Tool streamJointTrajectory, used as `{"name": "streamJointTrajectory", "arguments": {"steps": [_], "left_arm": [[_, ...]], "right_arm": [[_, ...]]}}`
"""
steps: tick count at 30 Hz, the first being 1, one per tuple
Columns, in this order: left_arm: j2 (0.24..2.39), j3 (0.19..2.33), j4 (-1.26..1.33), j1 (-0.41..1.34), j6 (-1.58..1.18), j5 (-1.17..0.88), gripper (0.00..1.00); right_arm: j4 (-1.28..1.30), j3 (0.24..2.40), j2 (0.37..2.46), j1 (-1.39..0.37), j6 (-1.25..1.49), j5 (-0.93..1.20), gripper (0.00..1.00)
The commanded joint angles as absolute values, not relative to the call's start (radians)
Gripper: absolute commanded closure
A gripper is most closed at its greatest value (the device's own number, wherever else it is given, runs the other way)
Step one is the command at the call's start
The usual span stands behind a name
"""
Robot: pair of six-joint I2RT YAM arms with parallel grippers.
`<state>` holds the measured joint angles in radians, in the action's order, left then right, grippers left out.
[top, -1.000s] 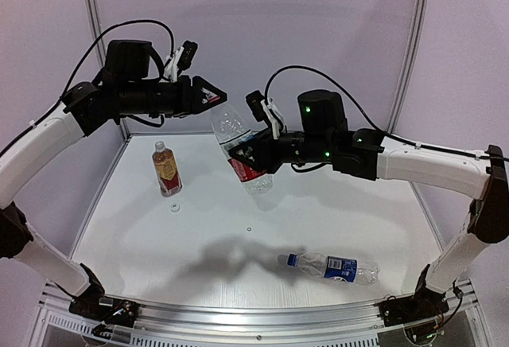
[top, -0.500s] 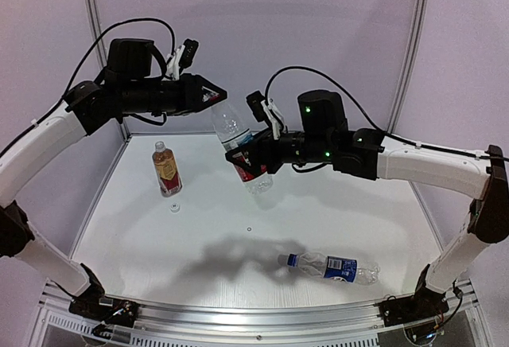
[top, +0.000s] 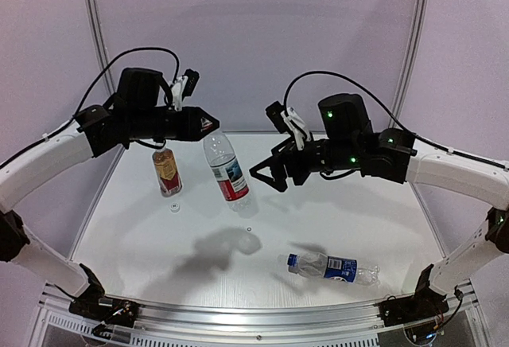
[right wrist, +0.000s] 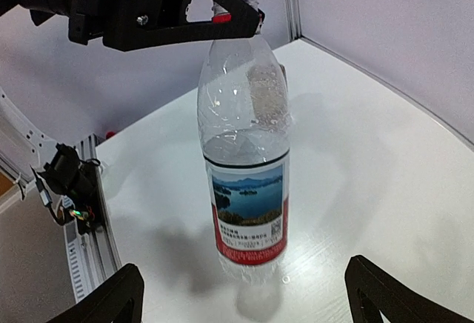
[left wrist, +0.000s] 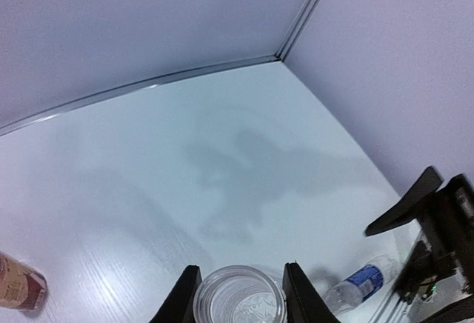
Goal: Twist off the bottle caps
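The bottle with the red-white label (top: 227, 172) (right wrist: 248, 182) is upright, held at its neck by my left gripper (top: 210, 122), which is shut. I cannot tell whether its base touches the table. From the left wrist its clear round top (left wrist: 238, 299) sits between the fingers (left wrist: 184, 298). A small red piece (right wrist: 221, 18) shows at the fingers; I cannot tell if it is the cap. My right gripper (top: 269, 177) (right wrist: 248, 293) stands wide open just right of the bottle, apart from it. The amber bottle (top: 166, 172) stands capless, a white cap (top: 174, 207) beside it.
A blue-label bottle (top: 334, 267) (left wrist: 359, 284) with its blue cap (top: 292, 260) lies on its side near the front right of the white table (top: 358, 212). A tiny ring (top: 249, 230) lies mid-table. Walls close the back and both sides.
My right gripper opened, let go of the red-white bottle and drew back to the right. The bottle went from tilted to upright and lower, hanging from the left gripper.
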<state>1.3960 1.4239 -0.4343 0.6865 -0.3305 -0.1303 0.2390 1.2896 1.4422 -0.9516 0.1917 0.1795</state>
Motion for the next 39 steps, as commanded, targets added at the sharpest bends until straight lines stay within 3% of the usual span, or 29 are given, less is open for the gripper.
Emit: {"name": "streamJointTrajectory", "arguments": {"steps": [1,13,19,27,36,39], "left_arm": [[1.346,1.273,-0.300,0.701,-0.215,-0.012,0.97],[1.324,1.021,-0.062,0.750,-0.071,0.269,0.94],[1.343,0.901,0.155,0.753,-0.004,0.244,0.88],[1.376,0.857,0.157,0.754,0.030,0.215,0.82],[1.345,0.802,0.162,0.755,0.010,0.214,0.64],[1.323,0.800,0.158,0.758,0.006,0.222,0.47]], "right_arm": [[0.515,1.272,1.435,-0.945,0.103,0.103,0.02],[0.790,1.194,1.515,-0.936,0.048,0.219,0.01],[0.902,1.193,1.585,-0.936,-0.041,0.203,0.03],[0.999,1.192,1.640,-0.937,-0.069,0.241,0.03],[1.036,1.168,1.674,-0.942,-0.057,0.256,0.04],[1.035,1.174,1.684,-0.943,-0.050,0.259,0.04]]}}
